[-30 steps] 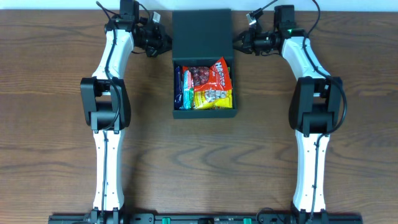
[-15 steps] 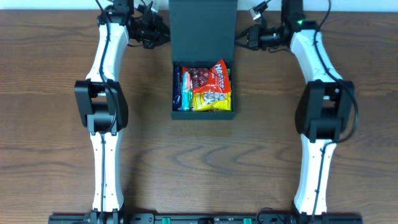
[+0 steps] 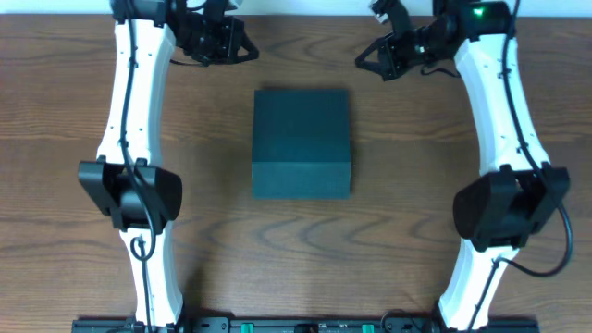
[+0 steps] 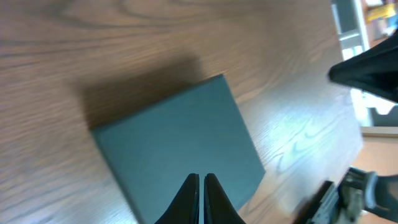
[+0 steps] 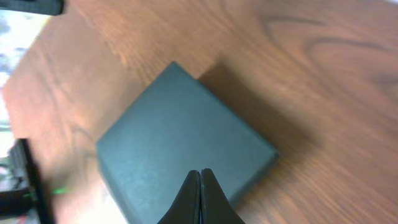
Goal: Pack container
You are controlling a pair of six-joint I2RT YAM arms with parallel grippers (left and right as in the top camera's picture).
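Note:
The container [image 3: 302,141] is a dark teal-black square box in the middle of the table, with its lid down flat. Its contents are hidden. It also shows in the left wrist view [image 4: 180,149] and the right wrist view [image 5: 180,149]. My left gripper [image 3: 248,48] is shut and empty, raised above the table's far left, apart from the box. My right gripper [image 3: 363,57] is shut and empty, raised at the far right, also apart from the box. The shut fingertips show in the left wrist view [image 4: 201,178] and the right wrist view [image 5: 200,172].
The wooden table [image 3: 83,111] runs to a white wall edge at the back. Both arms reach up along the left and right sides of the box. A dark rail with the arm bases [image 3: 296,324] lies along the front edge.
The box lid, open and upright before with snack packets showing inside, now lies shut over them. Both grippers have let go of the lid and risen outward.

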